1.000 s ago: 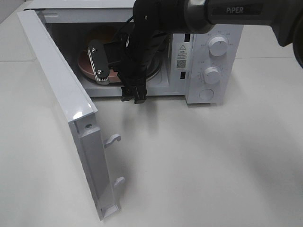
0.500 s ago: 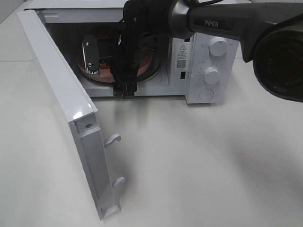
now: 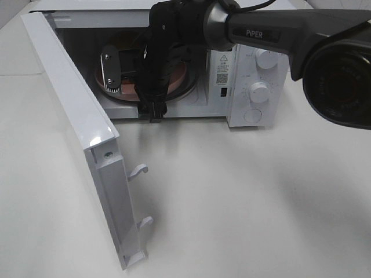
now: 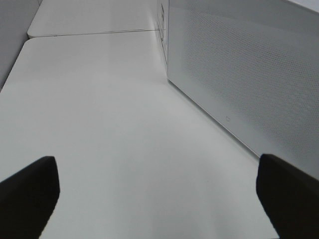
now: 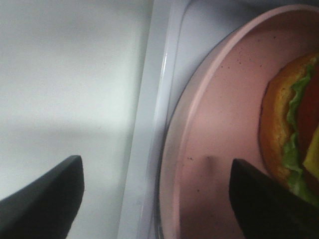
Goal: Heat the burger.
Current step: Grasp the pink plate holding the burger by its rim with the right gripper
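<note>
The burger point(image 5: 291, 124), an orange-brown bun with green lettuce and red filling, lies on a salmon-pink plate point(image 5: 224, 124) inside the open microwave point(image 3: 255, 35). My right gripper point(image 5: 154, 169) is open. One finger is over the white table and the other over the plate, with the plate's rim between them and untouched. In the high view my right gripper point(image 3: 155, 113) points down at the microwave's front opening, and its arm hides most of the plate point(image 3: 177, 78) and the burger. Open too is my left gripper point(image 4: 155, 164), which holds nothing above the white table.
The microwave door point(image 3: 75, 116) stands wide open, swung out toward the front left, with its latch hooks point(image 3: 139, 169) sticking out. Two knobs point(image 3: 259, 91) sit on the control panel at the right. The microwave's perforated door runs close beside the left gripper.
My right arm has shifted left and a little deeper toward the microwave opening. Its jaws have stayed equally wide. The door has not moved.
</note>
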Available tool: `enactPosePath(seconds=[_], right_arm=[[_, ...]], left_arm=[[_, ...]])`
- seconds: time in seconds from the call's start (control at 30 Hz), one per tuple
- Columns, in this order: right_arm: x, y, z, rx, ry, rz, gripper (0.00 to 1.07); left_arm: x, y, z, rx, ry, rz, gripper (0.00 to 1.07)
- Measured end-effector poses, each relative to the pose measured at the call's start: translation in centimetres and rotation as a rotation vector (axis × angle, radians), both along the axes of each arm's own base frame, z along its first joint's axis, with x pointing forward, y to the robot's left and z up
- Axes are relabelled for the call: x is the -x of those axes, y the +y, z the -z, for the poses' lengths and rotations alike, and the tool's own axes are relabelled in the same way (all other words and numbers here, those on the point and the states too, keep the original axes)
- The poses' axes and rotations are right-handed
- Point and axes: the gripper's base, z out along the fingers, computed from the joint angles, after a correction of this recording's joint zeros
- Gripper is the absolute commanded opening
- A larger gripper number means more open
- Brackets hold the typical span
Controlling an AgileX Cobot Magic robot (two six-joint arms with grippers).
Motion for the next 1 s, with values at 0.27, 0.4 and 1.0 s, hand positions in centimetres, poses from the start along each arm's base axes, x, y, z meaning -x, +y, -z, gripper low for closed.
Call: enactPosePath(seconds=[0.27, 0.4, 1.0], right_arm=[[0.0, 0.0, 0.4, 0.006, 0.008, 0.0, 0.76], [-0.1, 0.1, 1.3, 0.015, 0.019, 0.0, 0.76], [-0.1, 0.2, 2.3, 0.014, 0.031, 0.005, 0.76]], left_arm=[[0.0, 0.0, 0.0, 0.0, 0.0, 0.0, 1.05], [0.0, 0.0, 0.0, 0.0, 0.0, 0.0, 1.05], [0.0, 0.0, 0.0, 0.0, 0.0, 0.0, 1.05]])
